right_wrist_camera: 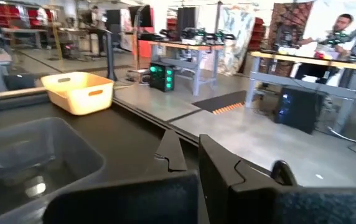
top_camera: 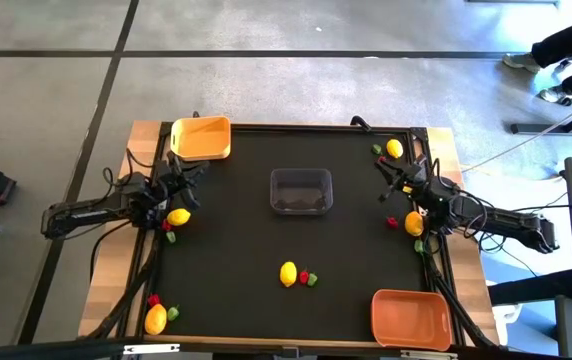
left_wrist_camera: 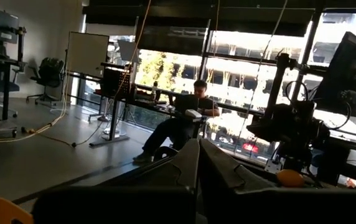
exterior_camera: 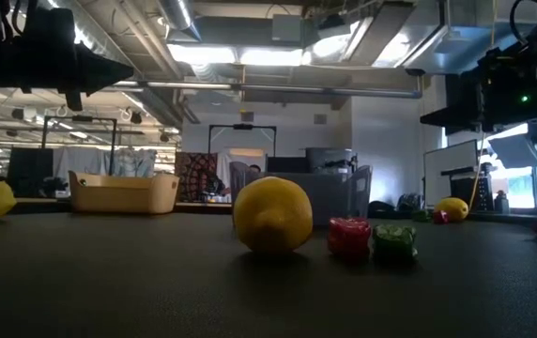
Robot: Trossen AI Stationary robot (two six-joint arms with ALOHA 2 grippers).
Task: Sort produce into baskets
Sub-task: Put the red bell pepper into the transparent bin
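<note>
Nothing sorted yet — yellow basket, clear basket and orange basket all look empty. Produce is scattered on the counter: a centre lemon beside a red piece and a green piece, other clusters near the edges. Left end effector is closed and right end effector is slightly open, both holding nothing, parked at opposite sides.

Clear basket mid-table, two baskets at opposite corners, produce trio between clear basket and near edge
</note>
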